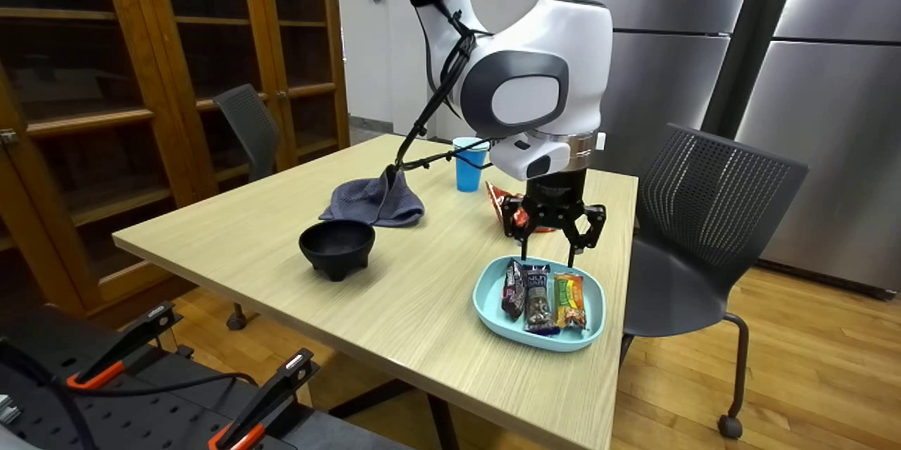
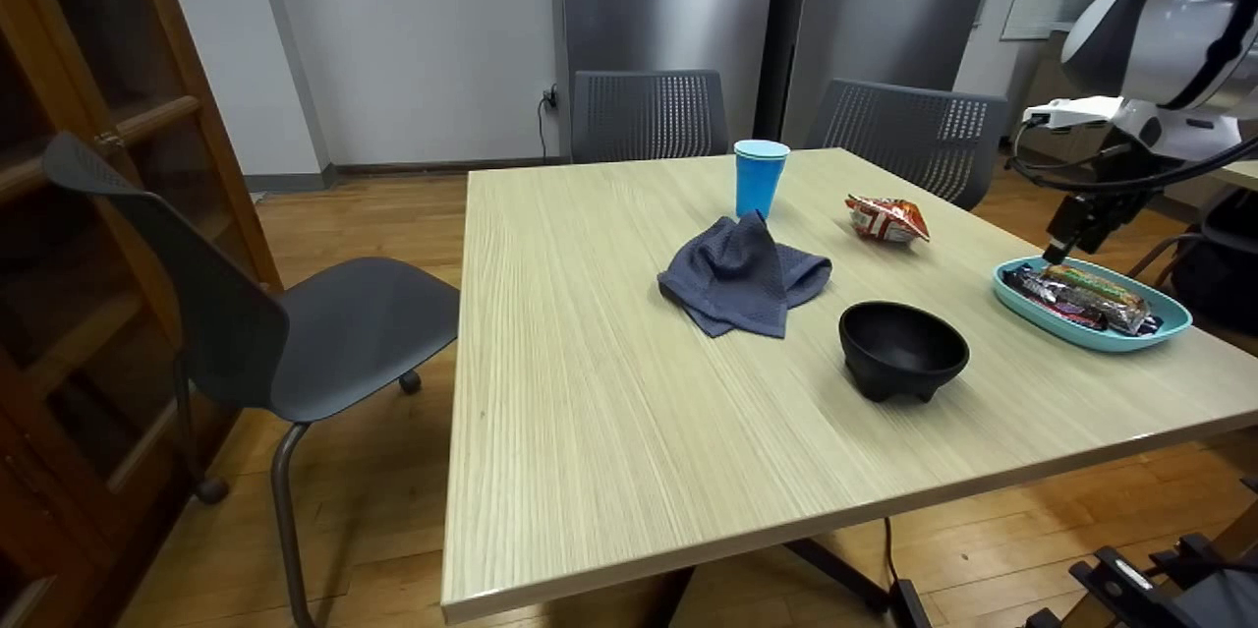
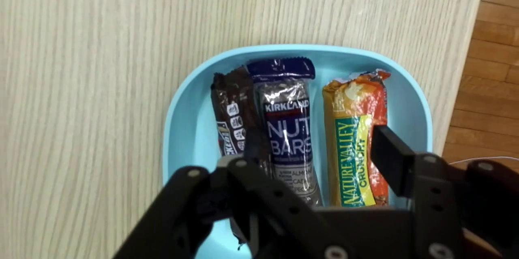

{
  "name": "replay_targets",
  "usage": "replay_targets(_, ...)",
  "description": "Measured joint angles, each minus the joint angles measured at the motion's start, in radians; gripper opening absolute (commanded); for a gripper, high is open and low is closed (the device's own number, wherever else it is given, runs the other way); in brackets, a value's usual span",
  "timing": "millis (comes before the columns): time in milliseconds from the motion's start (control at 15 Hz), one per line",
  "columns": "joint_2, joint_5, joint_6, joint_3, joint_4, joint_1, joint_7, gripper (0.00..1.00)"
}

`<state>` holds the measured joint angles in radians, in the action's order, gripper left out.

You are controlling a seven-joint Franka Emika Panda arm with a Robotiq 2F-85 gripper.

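Note:
My gripper (image 3: 320,141) stands open above a light blue tray (image 3: 267,49), its jaws spread apart with nothing between them. Three wrapped bars lie side by side in the tray: a dark brown one (image 3: 231,101), a silver and purple nut bar (image 3: 290,137) and a green, yellow and orange Nature Valley bar (image 3: 350,149). In the wrist view the left finger covers part of the brown bar, while the right fingertip overlaps the Nature Valley bar's right edge. An exterior view has the gripper (image 1: 547,255) over the tray's far part; it is not touching any bar.
Behind the gripper a red snack bag (image 2: 887,218) lies on the table. Farther off are a blue cup (image 2: 759,184), a crumpled grey-blue cloth (image 2: 742,279) and a black footed bowl (image 2: 904,353). The tray sits near a table edge, with a dark chair (image 1: 693,260) beside it.

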<state>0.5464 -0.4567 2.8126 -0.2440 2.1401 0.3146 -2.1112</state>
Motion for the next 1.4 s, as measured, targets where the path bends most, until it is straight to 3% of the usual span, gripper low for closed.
replay_targets(533,-0.038,-0.033,-0.002,0.125,0.0,-0.019,0.055,1.0)
replay_targets(1133,-0.044,-0.127,-0.004,0.277,-0.012,-0.059,0.253,1.0)
replay_targets(1400,-0.04,-0.173,-0.015,0.311,-0.024,-0.083,0.354,1.0)
